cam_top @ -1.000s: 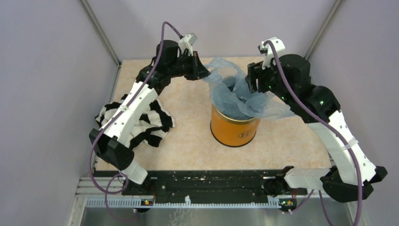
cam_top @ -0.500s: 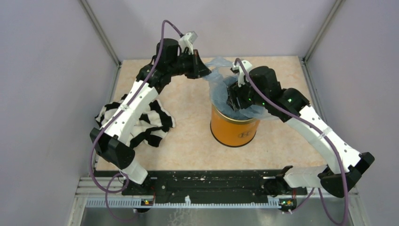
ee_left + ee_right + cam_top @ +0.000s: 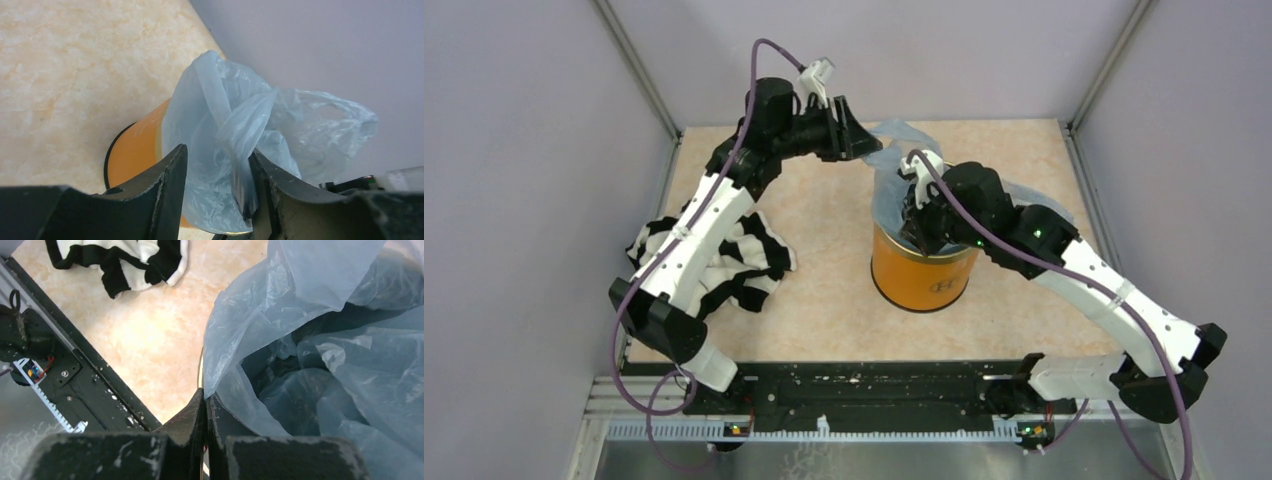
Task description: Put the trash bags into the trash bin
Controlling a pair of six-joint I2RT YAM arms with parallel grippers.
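The right hand [image 3: 917, 214] has dropped from its place above and behind the bin [image 3: 924, 277] a second ago and now sits down in the bin's mouth. Its fingers, which stood apart then, are clenched flat together. The edge of the bag [image 3: 225, 125] meets their tips just inside the gold rim, but I cannot tell whether any film is pinched there.

The left hand [image 3: 857, 138] was clamped on the bag's far-left corner; it has now let go. Its fingers stand apart with a twisted fold of the bag hanging loose between them, brushing one finger. The wrist has also lifted and turned a little.

The bag stood in a tall puff above the bin and draped down its right side. It is now pushed lower into the bin, though crumpled film still rises over the far rim.

The striped cloth [image 3: 744, 265] lies unmoved on the worktop [image 3: 824, 260], left of the bin.
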